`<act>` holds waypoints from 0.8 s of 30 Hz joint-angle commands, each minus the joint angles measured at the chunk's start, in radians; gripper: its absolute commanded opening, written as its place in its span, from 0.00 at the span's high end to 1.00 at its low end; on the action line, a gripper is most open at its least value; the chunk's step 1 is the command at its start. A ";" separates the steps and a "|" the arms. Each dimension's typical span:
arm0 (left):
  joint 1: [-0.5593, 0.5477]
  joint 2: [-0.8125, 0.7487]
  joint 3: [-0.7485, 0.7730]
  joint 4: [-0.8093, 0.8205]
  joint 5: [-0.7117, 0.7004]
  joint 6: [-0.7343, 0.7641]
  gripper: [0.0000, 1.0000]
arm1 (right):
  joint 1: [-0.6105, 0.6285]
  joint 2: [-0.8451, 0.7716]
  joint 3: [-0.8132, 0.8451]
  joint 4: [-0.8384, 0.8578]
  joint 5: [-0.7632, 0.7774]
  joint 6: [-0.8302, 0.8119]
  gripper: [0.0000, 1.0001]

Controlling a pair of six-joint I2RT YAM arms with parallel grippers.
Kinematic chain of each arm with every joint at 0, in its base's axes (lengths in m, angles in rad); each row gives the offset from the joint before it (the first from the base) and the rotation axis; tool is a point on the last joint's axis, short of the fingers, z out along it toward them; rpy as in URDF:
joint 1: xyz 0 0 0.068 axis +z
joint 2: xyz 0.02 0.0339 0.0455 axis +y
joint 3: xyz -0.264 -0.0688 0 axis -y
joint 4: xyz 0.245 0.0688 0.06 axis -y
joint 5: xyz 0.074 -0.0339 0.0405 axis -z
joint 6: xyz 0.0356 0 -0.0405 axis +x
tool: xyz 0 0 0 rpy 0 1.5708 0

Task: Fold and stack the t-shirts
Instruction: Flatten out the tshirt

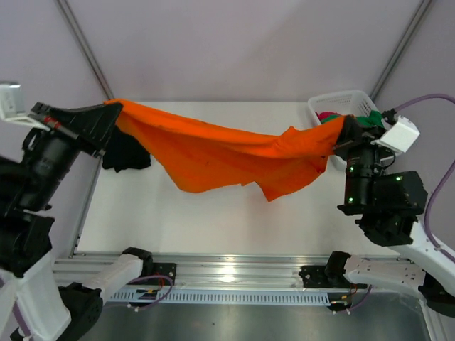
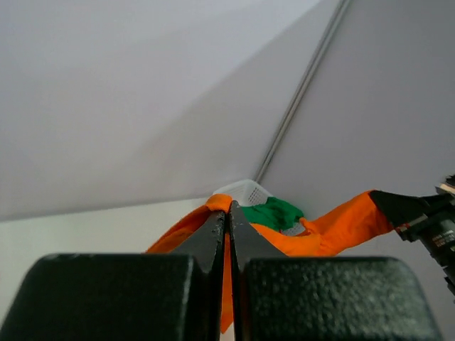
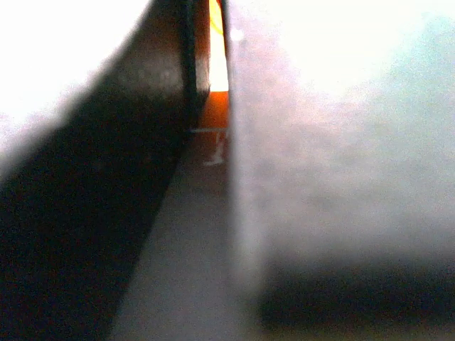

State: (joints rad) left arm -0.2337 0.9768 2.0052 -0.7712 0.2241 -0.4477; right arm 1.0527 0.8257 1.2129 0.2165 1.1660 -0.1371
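Sagging mid-air, the orange t-shirt [image 1: 213, 153] partly hides the black t-shirt [image 1: 124, 158].

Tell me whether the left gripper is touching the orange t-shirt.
Touching. In the left wrist view the left gripper is shut, pinching the edge of the orange t-shirt between its tips.

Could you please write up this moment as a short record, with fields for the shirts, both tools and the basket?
orange t-shirt: stretched between both tools, middle sagging above the table
left tool: shut on its left end
right tool: shut on its right end
black t-shirt: bunched on the table, far left
basket: far right corner, holding a green t-shirt and pink cloth
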 commanded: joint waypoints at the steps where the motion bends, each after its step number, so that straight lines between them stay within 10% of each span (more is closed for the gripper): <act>1: -0.003 -0.007 0.059 0.035 0.066 0.040 0.99 | 0.067 0.012 0.095 -0.060 0.084 -0.087 1.00; 14: -0.004 0.219 0.109 -0.145 -0.146 0.156 0.99 | 0.050 0.246 0.277 0.101 0.136 -0.274 1.00; 21: 0.004 0.459 -0.042 -0.060 -0.218 0.199 0.99 | -0.230 0.412 0.416 -0.440 -0.021 0.178 1.00; 24: 0.011 0.632 -0.036 -0.069 -0.209 0.195 0.99 | -0.249 0.417 0.324 -0.357 -0.087 0.205 1.00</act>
State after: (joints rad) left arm -0.2310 1.4963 1.9778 -0.8394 0.0387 -0.2852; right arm 0.8211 1.2449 1.5681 -0.0872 1.1660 -0.0689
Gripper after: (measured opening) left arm 0.008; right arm 0.007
